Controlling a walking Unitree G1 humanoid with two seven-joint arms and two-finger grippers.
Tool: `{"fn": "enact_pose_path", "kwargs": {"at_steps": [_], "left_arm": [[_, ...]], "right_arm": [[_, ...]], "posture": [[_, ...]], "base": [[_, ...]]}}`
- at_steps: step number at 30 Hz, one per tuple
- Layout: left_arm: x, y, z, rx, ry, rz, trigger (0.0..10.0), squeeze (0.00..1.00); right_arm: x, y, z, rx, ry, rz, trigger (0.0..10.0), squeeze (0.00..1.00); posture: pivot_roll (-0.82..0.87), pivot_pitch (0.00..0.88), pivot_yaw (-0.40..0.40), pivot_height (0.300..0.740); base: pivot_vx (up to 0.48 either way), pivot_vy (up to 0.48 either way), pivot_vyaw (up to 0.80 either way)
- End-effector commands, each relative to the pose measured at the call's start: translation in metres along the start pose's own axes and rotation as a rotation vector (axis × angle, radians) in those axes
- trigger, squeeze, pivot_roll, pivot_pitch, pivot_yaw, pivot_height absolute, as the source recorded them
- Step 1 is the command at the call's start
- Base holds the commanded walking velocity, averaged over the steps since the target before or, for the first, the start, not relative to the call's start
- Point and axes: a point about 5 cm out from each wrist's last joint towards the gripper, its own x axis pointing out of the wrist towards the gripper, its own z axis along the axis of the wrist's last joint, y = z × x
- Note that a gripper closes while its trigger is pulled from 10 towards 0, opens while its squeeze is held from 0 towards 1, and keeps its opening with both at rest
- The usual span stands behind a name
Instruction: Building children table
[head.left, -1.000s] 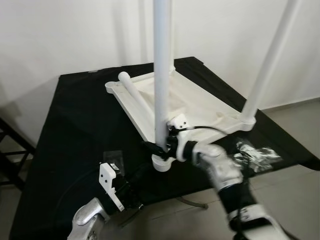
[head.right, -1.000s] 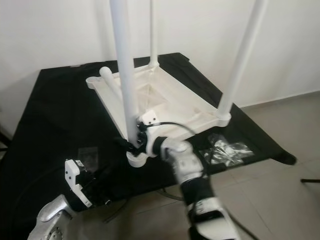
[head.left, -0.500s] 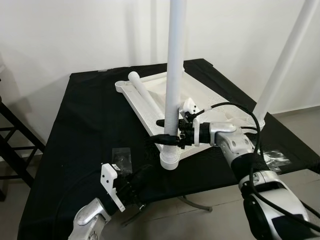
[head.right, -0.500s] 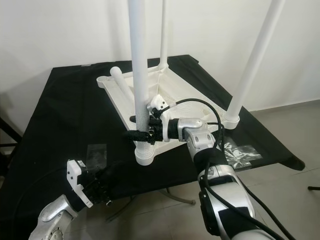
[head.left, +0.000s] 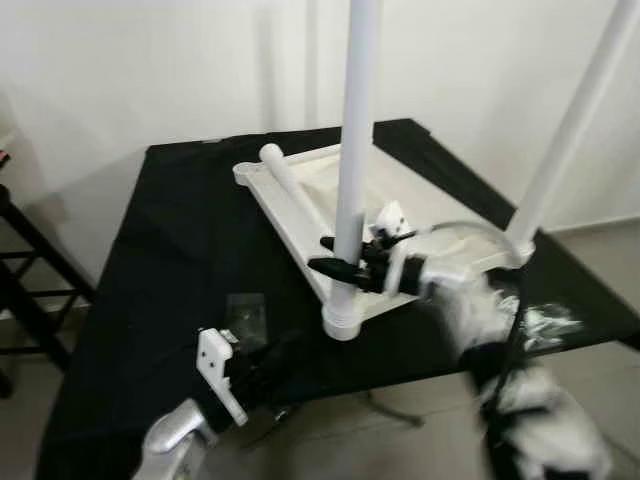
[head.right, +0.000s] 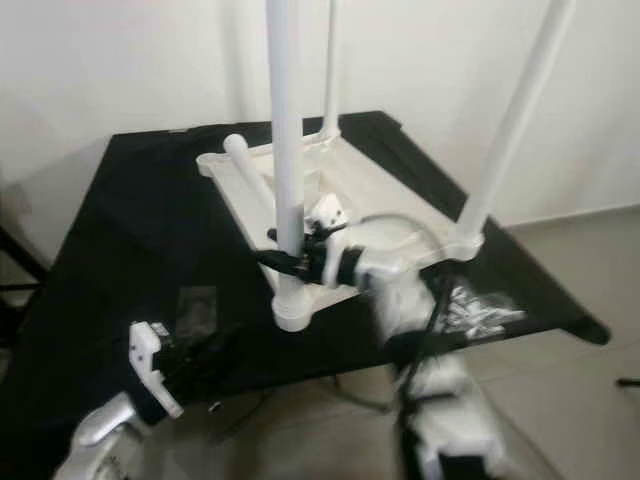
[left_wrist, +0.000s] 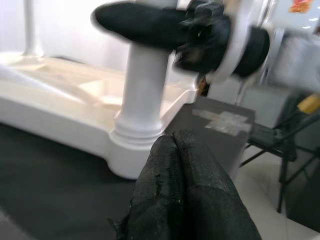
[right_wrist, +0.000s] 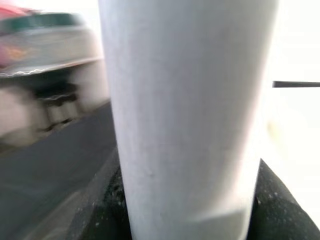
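A desk (head.left: 160, 240) draped in black cloth is seen set at an angle before a white wall, one corner pointing toward the camera, with bare grey floor open on its right side. The white children's table (head.left: 400, 200) is laid upside down on the cloth, its near corner reaching almost to the desk's front edge, while a wide strip of black cloth is left free on the left. Three white legs are seen standing upright from its corners, and a loose leg (head.left: 290, 185) is lain along the upturned top by its left rim. The near leg (head.left: 352, 150) is seated in its corner socket and is gripped just above the socket by the right hand (head.left: 335, 262), whose black fingers are closed around the tube. The left hand (left_wrist: 182, 170) is held low at the desk's front edge, its fingers pressed together on nothing, just short of that same socket. A clear plastic bag (head.left: 246, 312) is seen flat on the cloth near the left hand, and a second packet (head.right: 480, 312) lies toward the desk's right corner.
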Motion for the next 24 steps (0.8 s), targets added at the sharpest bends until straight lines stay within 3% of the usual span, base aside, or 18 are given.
{"fn": "enact_pose_path", "kwargs": {"at_steps": [1,2,5,11,12,13,14,15,16,17,21,23,24], "left_arm": [[-0.004,0.003,0.000,0.003,0.011,0.006,10.0,0.00],[-0.004,0.003,0.000,0.004,0.013,0.006,10.0,0.00],[-0.002,0.004,0.000,-0.002,0.012,-0.001,10.0,0.00],[-0.001,0.006,0.001,0.006,0.004,0.017,10.0,0.00],[-0.001,0.006,0.001,0.005,0.002,0.017,10.0,0.00],[-0.001,0.006,0.001,0.005,0.002,0.017,10.0,0.00],[0.000,0.006,0.001,0.002,0.001,0.015,10.0,0.00],[0.000,0.006,0.001,-0.002,0.001,0.010,10.0,0.00],[0.000,0.006,0.001,-0.005,0.001,0.007,10.0,0.00],[0.001,0.006,0.001,-0.006,0.002,0.005,10.0,0.00],[0.002,0.006,0.001,-0.006,0.002,0.004,10.0,0.00],[0.003,0.006,0.001,-0.004,0.001,0.004,10.0,0.00],[0.003,0.006,0.001,-0.004,0.001,0.004,10.0,0.00]], "right_arm": [[-0.022,0.005,-0.053,0.044,0.234,-0.151,0.0,0.00],[-0.025,0.018,-0.058,0.066,0.234,-0.145,0.0,0.00],[-0.013,0.007,-0.050,0.058,0.197,-0.147,0.0,0.00],[-0.012,0.006,-0.055,0.076,0.233,-0.152,0.0,0.00],[-0.011,0.004,-0.055,0.071,0.245,-0.165,4.7,0.00],[-0.011,0.004,-0.055,0.071,0.245,-0.165,4.7,0.00],[-0.009,0.002,-0.055,0.078,0.261,-0.161,10.0,0.00],[-0.010,0.004,-0.046,0.089,0.203,-0.123,10.0,0.12],[-0.011,0.007,-0.039,0.094,0.156,-0.094,10.0,0.12],[-0.011,0.007,-0.032,0.097,0.136,-0.071,10.0,1.00],[-0.009,0.005,-0.023,0.092,0.120,-0.031,10.0,1.00],[-0.003,-0.006,-0.010,0.074,0.099,0.019,10.0,1.00],[0.001,-0.014,-0.008,0.047,0.139,0.035,10.0,1.00]], "posture": [[-0.01,0.000,0.002,0.740],[-0.02,0.000,0.008,0.740],[-0.01,0.000,-0.012,0.740],[-0.02,0.000,0.001,0.740],[-0.02,0.000,0.001,0.740],[-0.02,0.000,0.001,0.740],[-0.02,0.000,0.002,0.740],[-0.02,0.000,0.003,0.740],[-0.02,0.000,0.003,0.740],[-0.03,0.000,0.005,0.740],[-0.03,0.000,0.009,0.740],[-0.02,0.000,0.007,0.740],[-0.02,0.000,0.007,0.740]], "base": [[0.000,0.000,0.00],[0.000,0.000,0.00],[0.000,0.000,0.00],[0.000,0.000,0.00],[0.000,0.000,0.00],[0.000,0.000,0.00],[0.000,0.000,0.00],[0.000,0.000,0.00],[0.000,0.000,0.00],[0.000,0.000,0.00],[0.000,0.000,0.00],[0.000,0.000,0.00],[0.000,0.000,0.00]]}}
